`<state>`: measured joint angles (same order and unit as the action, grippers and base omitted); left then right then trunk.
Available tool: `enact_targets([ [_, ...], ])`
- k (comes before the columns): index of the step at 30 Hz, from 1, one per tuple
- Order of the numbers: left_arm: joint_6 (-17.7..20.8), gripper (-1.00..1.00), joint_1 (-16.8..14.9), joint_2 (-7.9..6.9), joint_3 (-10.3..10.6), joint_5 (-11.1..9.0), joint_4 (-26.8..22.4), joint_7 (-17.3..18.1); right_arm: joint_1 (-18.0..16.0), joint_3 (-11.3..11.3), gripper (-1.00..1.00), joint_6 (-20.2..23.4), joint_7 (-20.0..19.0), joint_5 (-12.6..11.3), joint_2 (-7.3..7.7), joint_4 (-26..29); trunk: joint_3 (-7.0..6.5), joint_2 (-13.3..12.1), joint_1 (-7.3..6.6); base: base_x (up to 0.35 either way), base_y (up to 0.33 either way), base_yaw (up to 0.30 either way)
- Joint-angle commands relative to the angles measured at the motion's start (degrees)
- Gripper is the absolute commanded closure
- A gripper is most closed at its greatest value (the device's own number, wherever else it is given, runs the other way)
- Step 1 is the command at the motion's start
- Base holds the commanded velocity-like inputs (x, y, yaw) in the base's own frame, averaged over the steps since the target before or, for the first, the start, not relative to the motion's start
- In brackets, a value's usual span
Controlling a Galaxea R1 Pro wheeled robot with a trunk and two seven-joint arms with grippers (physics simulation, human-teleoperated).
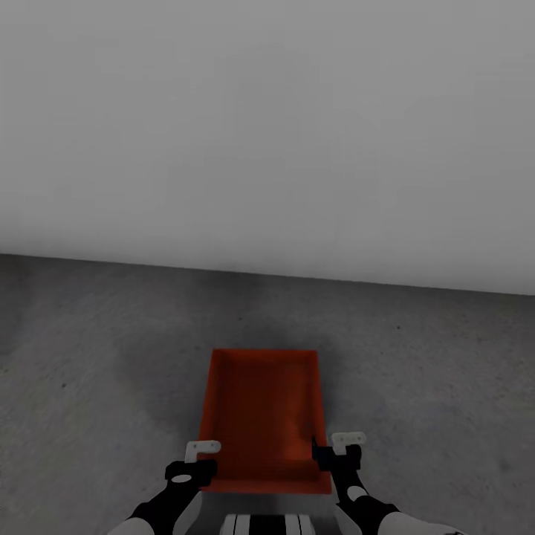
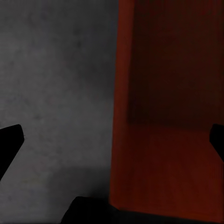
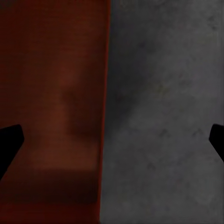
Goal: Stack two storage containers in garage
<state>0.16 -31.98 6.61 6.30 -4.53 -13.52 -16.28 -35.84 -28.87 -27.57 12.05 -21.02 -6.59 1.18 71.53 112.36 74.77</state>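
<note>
One orange-red open-top storage container (image 1: 260,409) lies lengthwise on the dark grey concrete floor (image 1: 111,371) of the garage, just ahead of me. My left gripper (image 1: 197,461) is at its near left corner and my right gripper (image 1: 336,449) at its near right corner. In the left wrist view the left gripper (image 2: 113,140) is open, its dark fingertips (image 2: 10,140) spread wide astride the container's side wall (image 2: 122,116). The right gripper (image 3: 112,140) is open in the same way over the opposite wall (image 3: 103,116). I cannot tell whether either gripper touches the container.
A plain grey-white wall (image 1: 267,134) rises a short way beyond the container. Bare concrete stretches to both sides of the container. My own base (image 1: 267,524) shows at the bottom edge.
</note>
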Motion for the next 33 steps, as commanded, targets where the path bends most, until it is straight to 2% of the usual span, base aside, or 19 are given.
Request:
enact_targets([
  [1,0.0,-1.00,0.0,-0.02,0.5,-0.5,0.0,-0.3,0.0,-0.5,-1.00,-0.1,0.3,-0.3,-0.03,0.0,-0.16,-0.4,-0.23,0.000,0.000,0.000],
  [33,0.0,-1.00,0.0,-0.02,0.5,-0.5,-0.1,-0.2,0.0,-0.5,-1.00,-0.1,0.3,-0.3,-0.03,0.0,-5.90,-13.2,-7.26,0.000,0.000,0.000],
])
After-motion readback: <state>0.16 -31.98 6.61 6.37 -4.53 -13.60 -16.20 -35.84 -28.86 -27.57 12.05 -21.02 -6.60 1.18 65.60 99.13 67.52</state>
